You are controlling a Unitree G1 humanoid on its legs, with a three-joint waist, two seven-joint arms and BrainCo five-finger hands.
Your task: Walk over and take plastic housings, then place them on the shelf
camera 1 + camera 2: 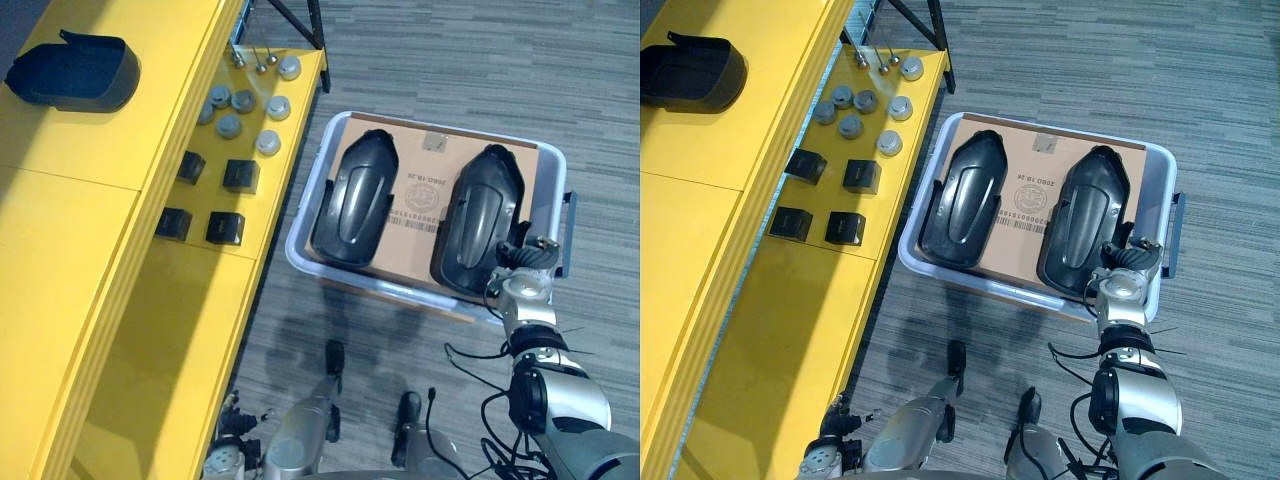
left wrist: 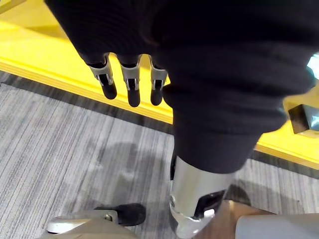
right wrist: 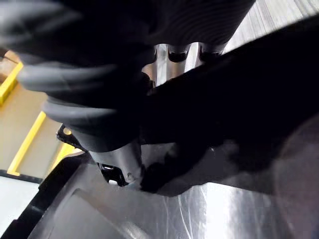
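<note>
Two black plastic housings lie side by side on cardboard (image 1: pixel 418 205) inside a pale bin (image 1: pixel 300 262) on the floor: the left housing (image 1: pixel 355 195) and the right housing (image 1: pixel 480 215). My right hand (image 1: pixel 524 262) is at the near end of the right housing. In the right wrist view its fingers (image 3: pixel 175 52) and thumb (image 3: pixel 124 167) close on the housing's dark rim (image 3: pixel 239 99). A third black housing (image 1: pixel 75 72) rests on top of the yellow shelf (image 1: pixel 90 260). My left hand (image 2: pixel 132 87) hangs low beside the shelf's edge, fingers relaxed and holding nothing.
The shelf's lower level (image 1: pixel 235 270) carries several small black boxes (image 1: pixel 225 228) and grey round caps (image 1: pixel 229 125). A black stand leg (image 1: pixel 298 18) rises at the back beyond the bin. Grey carpet (image 1: pixel 480 70) stretches to the right of the shelf.
</note>
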